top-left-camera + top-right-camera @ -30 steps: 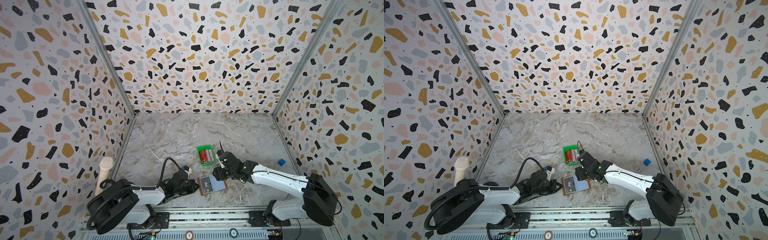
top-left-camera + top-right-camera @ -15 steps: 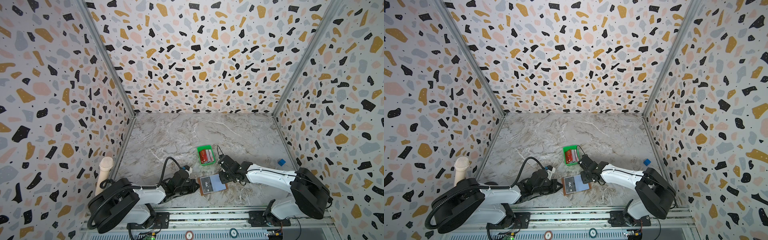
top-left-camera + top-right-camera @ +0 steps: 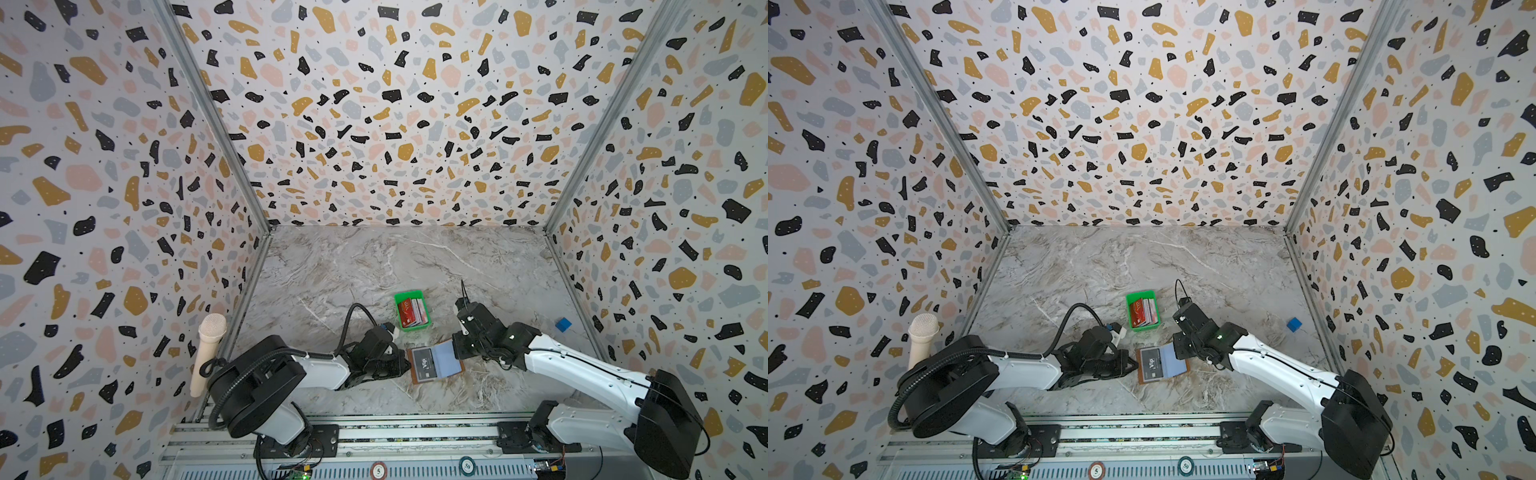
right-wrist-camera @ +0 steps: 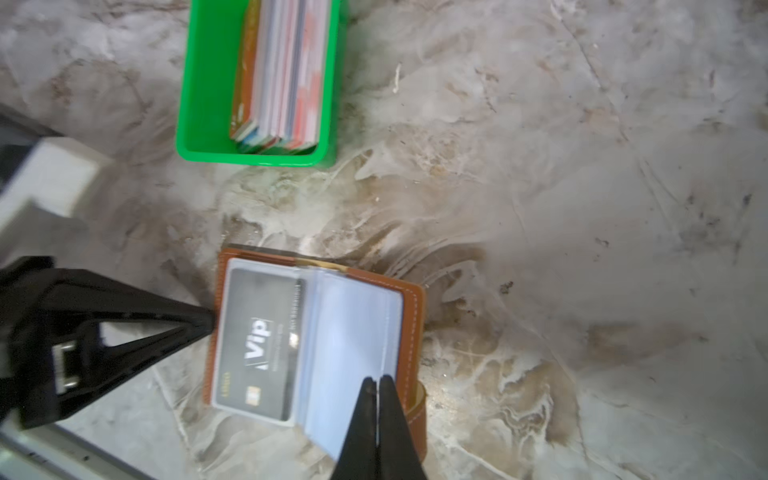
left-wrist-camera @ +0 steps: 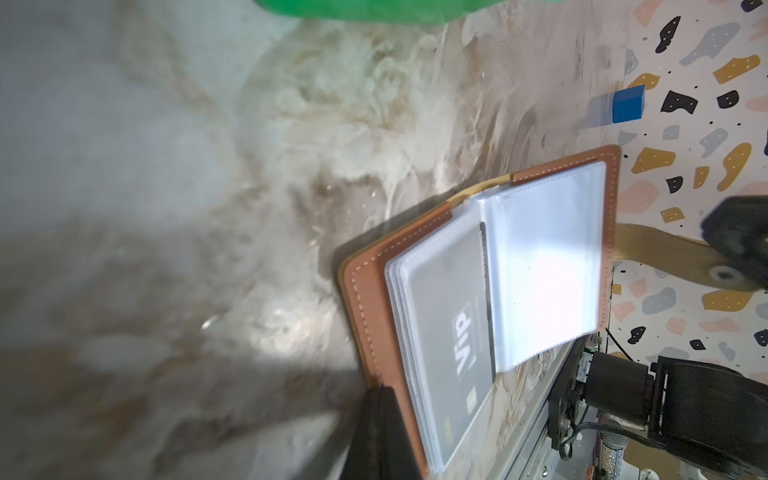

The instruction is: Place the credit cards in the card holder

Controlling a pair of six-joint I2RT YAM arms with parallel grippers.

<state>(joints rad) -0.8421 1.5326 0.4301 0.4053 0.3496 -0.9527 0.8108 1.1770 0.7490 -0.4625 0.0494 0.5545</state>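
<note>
I see the card holder (image 3: 434,363) lying open on the worktop (image 3: 353,266) near the front rail, between my two arms. A black Vip card (image 4: 257,336) sits in a clear sleeve on its left half. My left gripper (image 4: 208,322) is clenched, tips against the left cover edge; I cannot tell whether it pinches the leather. My right gripper (image 4: 377,384) is clenched too, tips together over the right sleeve's outer edge; I cannot tell if it grips anything. The other credit cards (image 4: 282,75) stand on edge in the green tray (image 4: 199,83) just behind the holder. A blue cube (image 3: 563,324) sits well apart, near the right wall.
</note>
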